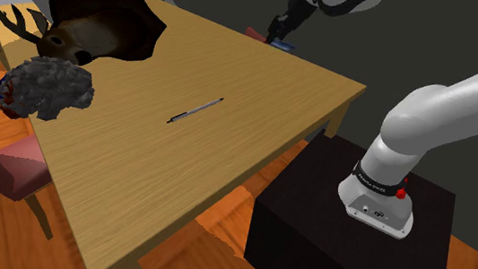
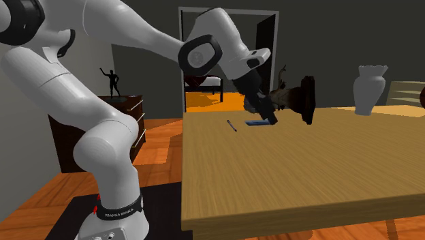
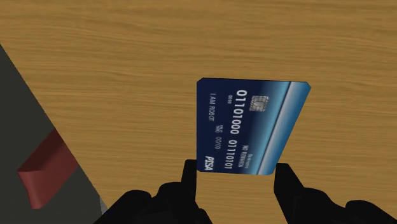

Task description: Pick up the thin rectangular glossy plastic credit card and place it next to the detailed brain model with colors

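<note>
as arm (image 2: 225, 48) bends down, pincer (image 3: 236, 168) closed on credit card (image 3: 251, 124)

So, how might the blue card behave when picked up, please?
Probably light and stiff: the card looks thin and flat. Raised off the table, its edges are caught in the gripper. Its glossy face might slip.

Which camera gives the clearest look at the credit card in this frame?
The wrist view: the blue credit card is held above the table, print readable, gripped between the fingers. The second exterior view shows it as a thin blue strip by the gripper; the shoulder view, a blue sliver beneath it.
</note>
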Robot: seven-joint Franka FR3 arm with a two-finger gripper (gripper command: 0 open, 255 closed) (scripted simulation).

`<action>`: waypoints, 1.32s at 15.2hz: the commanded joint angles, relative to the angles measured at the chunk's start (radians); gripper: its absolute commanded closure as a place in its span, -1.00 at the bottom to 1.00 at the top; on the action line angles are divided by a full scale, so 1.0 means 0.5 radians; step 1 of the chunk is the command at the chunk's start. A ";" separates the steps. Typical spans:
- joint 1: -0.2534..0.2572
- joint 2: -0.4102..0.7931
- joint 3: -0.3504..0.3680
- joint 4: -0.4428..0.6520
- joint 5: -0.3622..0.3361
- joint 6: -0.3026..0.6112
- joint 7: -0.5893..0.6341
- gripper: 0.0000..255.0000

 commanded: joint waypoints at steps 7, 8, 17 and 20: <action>-0.005 -0.046 0.002 0.191 -0.006 -0.238 0.008 1.00; -0.005 -0.048 0.002 0.217 -0.007 -0.266 0.009 1.00; -0.009 -0.049 0.001 0.442 -0.012 -0.492 0.014 1.00; 0.009 0.023 0.150 0.492 -0.003 -0.467 0.170 1.00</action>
